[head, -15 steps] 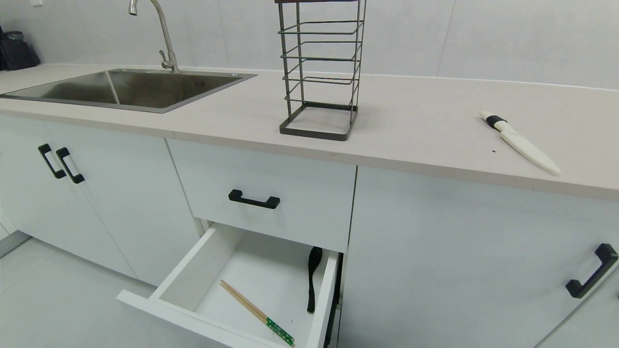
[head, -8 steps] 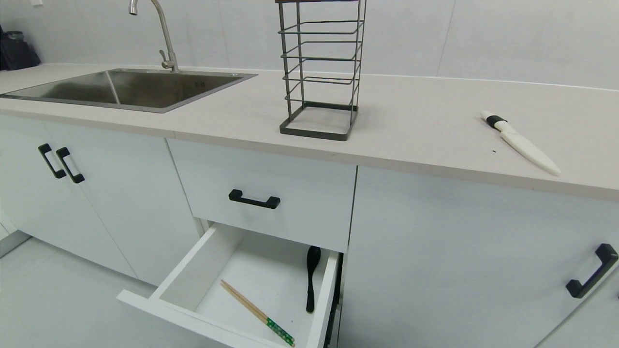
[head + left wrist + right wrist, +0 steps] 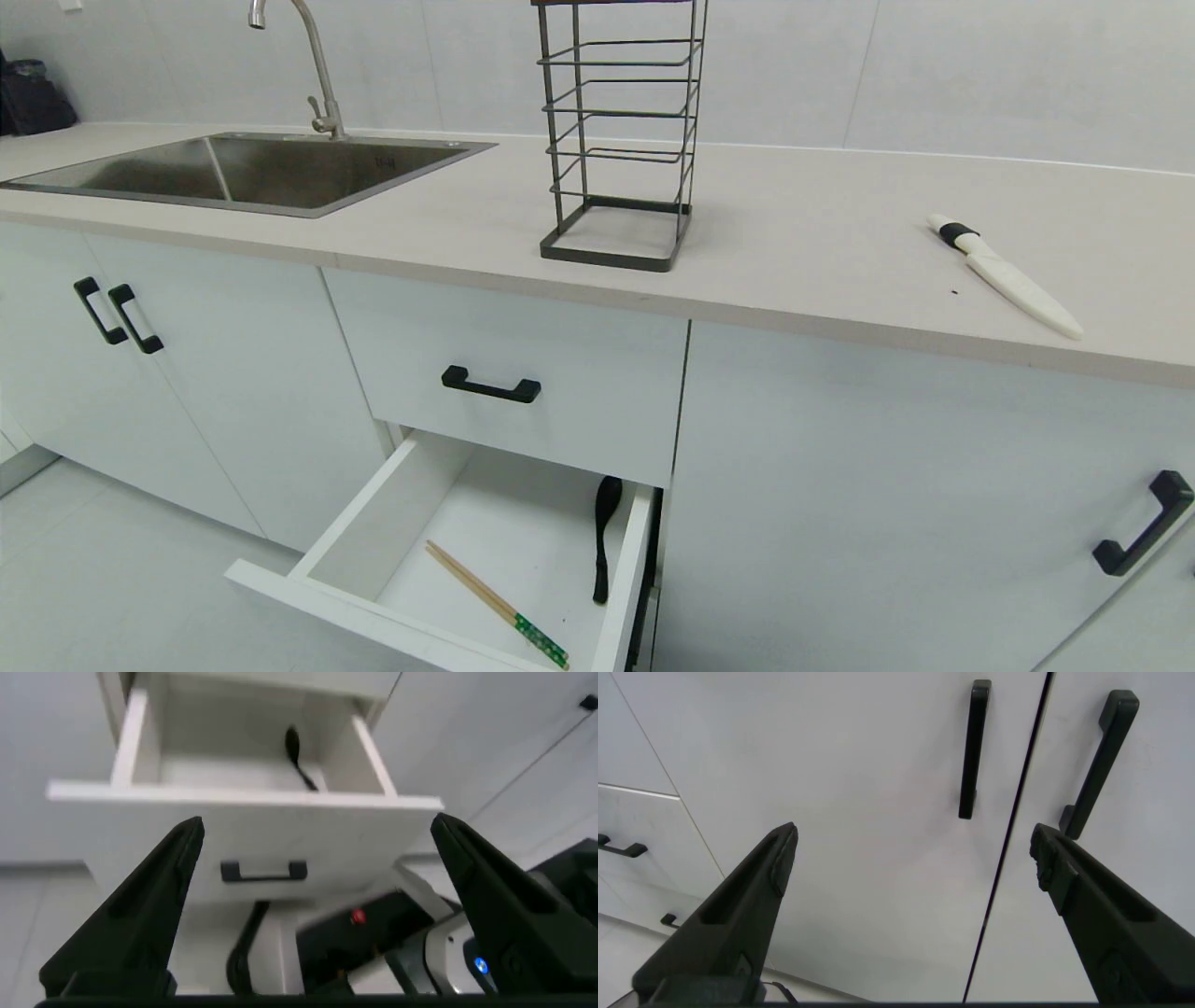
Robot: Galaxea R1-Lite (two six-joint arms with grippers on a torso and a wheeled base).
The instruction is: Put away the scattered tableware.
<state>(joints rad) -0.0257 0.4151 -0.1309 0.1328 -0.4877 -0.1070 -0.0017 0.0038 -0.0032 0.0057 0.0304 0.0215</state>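
We see a matt stone-look tabletop (image 3: 822, 243), a brushed steel sink (image 3: 308, 163), a dark matt wire-metal rack (image 3: 605, 259), a smooth white knife (image 3: 1013, 280), plain wood chopsticks (image 3: 495, 605) with green-painted ends, and a glossy black spoon (image 3: 604, 541) in a smooth white-coated drawer (image 3: 392, 523).

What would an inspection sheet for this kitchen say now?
Surface: pale stone-look countertop.
Job's things: white knife with black band lies on countertop; wooden chopsticks with green ends and black spoon lie in the open white drawer.
Clutter: black wire rack stands upright on countertop.
End effectors: left end effector open, facing the drawer; right end effector open, facing cabinet doors.
Cables: nothing seen.
Surroundings: steel sink with faucet; white cabinets, black handles.
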